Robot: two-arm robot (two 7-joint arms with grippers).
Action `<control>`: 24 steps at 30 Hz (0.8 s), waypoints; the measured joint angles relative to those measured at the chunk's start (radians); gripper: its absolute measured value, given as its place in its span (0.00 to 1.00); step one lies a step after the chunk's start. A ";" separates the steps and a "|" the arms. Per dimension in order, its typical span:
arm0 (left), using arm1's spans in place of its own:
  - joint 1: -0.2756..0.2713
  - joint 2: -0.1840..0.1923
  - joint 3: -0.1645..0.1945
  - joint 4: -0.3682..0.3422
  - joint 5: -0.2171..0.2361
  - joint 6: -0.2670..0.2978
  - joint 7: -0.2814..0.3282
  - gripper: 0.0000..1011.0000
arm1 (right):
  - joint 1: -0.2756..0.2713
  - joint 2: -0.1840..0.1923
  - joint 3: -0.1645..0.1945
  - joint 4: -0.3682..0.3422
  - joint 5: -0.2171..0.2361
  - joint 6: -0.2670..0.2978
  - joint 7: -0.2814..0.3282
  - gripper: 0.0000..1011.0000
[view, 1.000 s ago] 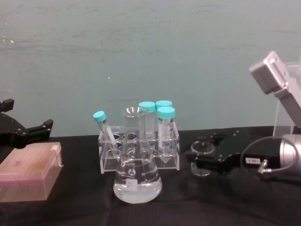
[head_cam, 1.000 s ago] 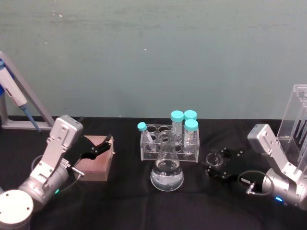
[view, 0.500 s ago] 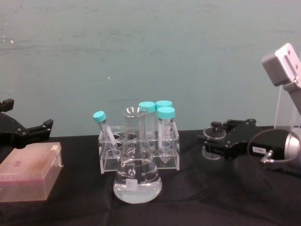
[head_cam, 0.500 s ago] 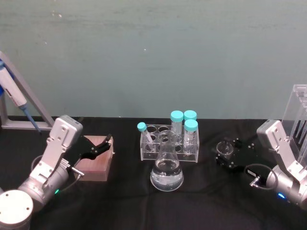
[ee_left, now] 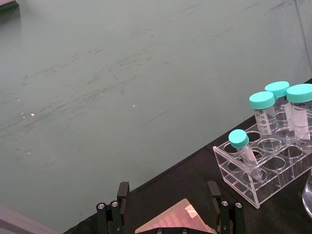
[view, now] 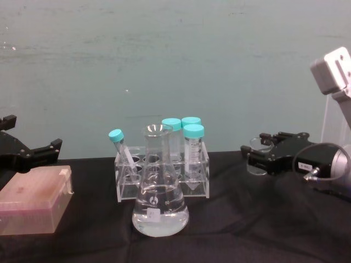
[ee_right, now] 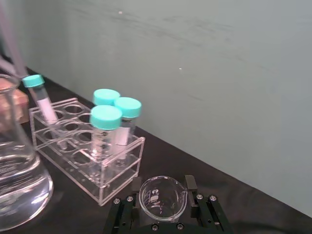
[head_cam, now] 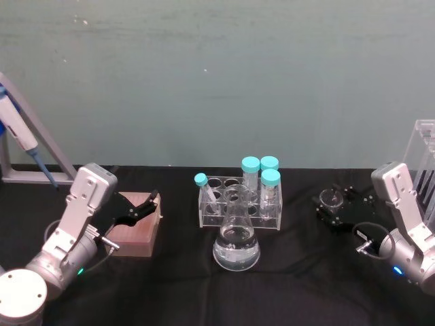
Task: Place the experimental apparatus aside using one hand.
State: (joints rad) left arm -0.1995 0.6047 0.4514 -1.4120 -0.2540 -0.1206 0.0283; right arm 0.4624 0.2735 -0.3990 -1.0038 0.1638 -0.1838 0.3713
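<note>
Right end effector (head_cam: 334,204): was to the right of the tube rack (head_cam: 239,202), its black fingers clamped on either side of the small glass beaker (head_cam: 331,198).
Small glass beaker: was upright with its mouth up, held between the fingers. Its base was clear of the bench (head_cam: 306,285).
Conical flask (head_cam: 236,239): stood on the bench just in front of the rack with clear liquid in its lower part, well apart from the right end effector.
Pipette stand (head_cam: 425,156): stood at the far left edge, behind the left arm.
Tube rack: was clear, with three upright teal-capped tubes at its right end and one leaning tube at its left end.
Left end effector (head_cam: 151,204): was at the left, above the brown box (head_cam: 139,231), with its fingers apart.
Bench: was covered in black cloth.
</note>
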 joint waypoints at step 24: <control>0.000 0.000 0.000 0.000 0.000 0.000 0.000 0.99 | -0.014 -0.055 0.092 0.008 -0.072 0.062 -0.147 0.53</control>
State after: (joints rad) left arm -0.1995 0.6047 0.4514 -1.4119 -0.2540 -0.1206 0.0283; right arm 0.4487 0.2190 -0.3071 -0.9957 0.0919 -0.1214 0.2241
